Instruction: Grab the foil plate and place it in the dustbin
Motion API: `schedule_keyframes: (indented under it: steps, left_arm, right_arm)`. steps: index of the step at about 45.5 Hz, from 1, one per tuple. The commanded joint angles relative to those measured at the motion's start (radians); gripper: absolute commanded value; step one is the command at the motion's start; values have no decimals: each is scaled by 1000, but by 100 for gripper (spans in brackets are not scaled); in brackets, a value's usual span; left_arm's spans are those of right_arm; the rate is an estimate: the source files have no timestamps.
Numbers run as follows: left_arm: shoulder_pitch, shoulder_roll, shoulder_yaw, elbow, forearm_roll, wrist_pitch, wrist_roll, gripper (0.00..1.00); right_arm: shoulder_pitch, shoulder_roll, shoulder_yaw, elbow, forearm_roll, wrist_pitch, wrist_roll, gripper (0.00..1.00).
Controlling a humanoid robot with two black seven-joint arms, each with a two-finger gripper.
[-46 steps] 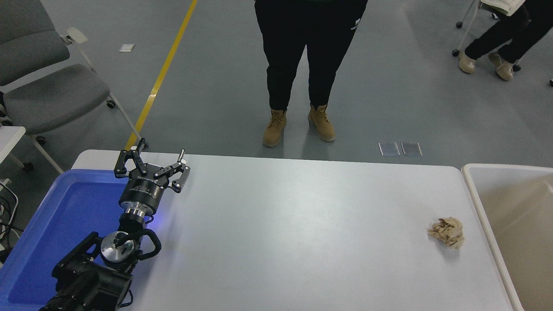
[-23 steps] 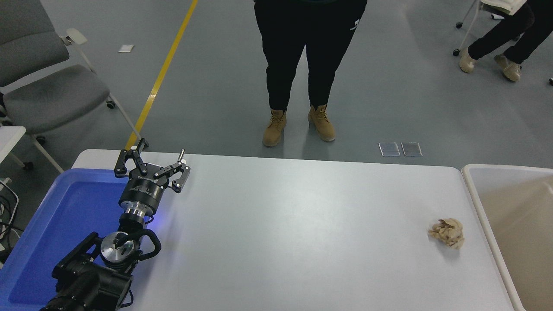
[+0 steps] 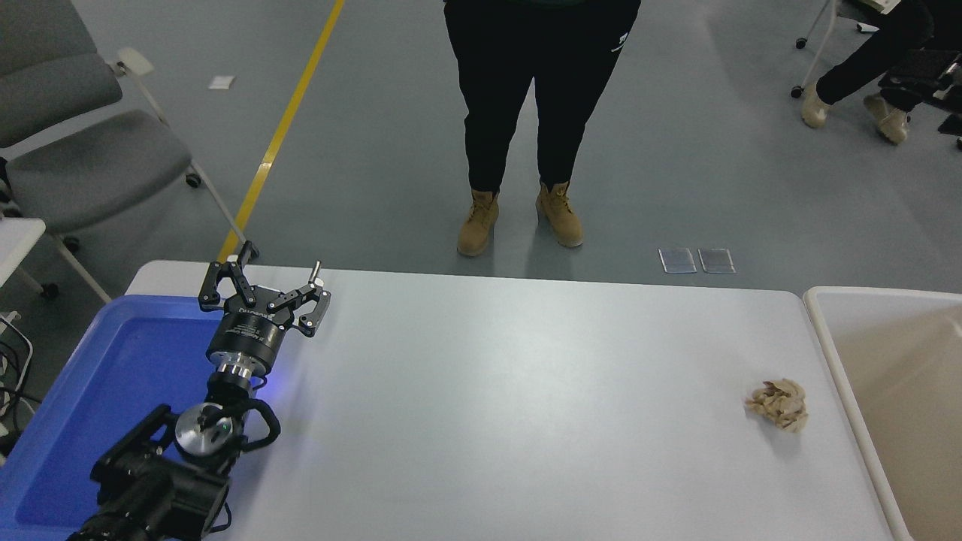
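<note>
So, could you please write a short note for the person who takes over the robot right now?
Left gripper: open, empty, parked over the far right corner of the blue tray at the table's left end.
Right gripper: in view at the top right edge.
Foil plate: nowhere in view, neither on the white table nor in the visible part of the dustbin at the table's right end.
Crumpled paper wad: on the table near the dustbin; not part of the job.
A person stands at the far side.
Done: cannot tell. Left: find the plate first, or check inside the bin.
</note>
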Motion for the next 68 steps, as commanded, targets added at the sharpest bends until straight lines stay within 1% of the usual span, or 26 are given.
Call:
schedule_keyframes:
  steps: [1,5,11,29,33,40,47,52,68]
  left_arm:
    - [0,0,0,0,0,1,0,99]
    - [0,0,0,0,0,-1,0,99]
    - [0,0,0,0,0,1,0,99]
    - [0,0,0,0,0,1,0,99]
    - [0,0,0,0,0,-1,0,99]
    - [0,0,0,0,0,1,0,99]
    - [0,0,0,0,0,-1,0,99]
    - [0,0,0,0,0,-1,-2,99]
    - [0,0,-2,0,0,-1,-2,99]
  right_arm:
    - [145,162,-188,117,-6,-11,3,100]
    - [181,210,-208,169,-4,-5,3,100]
    - [255,250,-209,284,-9,21,-4,100]
    - [321,423,-211,392,7,210,-5,100]
    - [327,445,-226,392,34,249,-5,100]
    - [355,494,-284,392,108,392,-5,100]
    - [408,499,-350,430,165,509,-5,100]
    - [454,500,-396,453,192,556,-5,100]
    - [504,505,-470,496,221,569,-7,100]
